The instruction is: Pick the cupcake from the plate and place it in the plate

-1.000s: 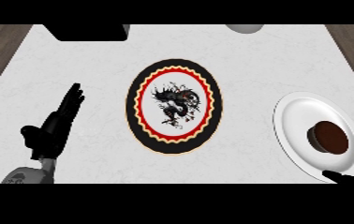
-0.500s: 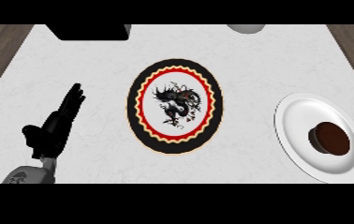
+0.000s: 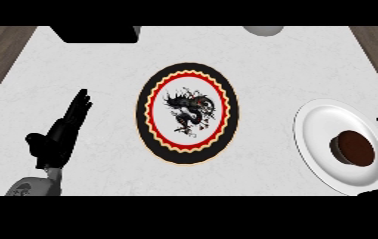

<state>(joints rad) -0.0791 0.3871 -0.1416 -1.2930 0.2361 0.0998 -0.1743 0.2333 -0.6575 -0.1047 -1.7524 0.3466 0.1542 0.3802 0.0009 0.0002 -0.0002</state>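
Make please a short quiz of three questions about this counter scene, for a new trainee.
1. True or false: the cupcake sits on the white plate.
2. Which plate lies nearer the left hand? A) white plate B) dragon plate
3. Fill in: the left hand's fingers are ____.

Key: 1 true; 2 B; 3 straight.

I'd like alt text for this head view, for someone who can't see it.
A chocolate cupcake sits on a white plate at the counter's right edge. A black-rimmed dragon plate lies at the centre, and the robot's left hand rests open at the left.
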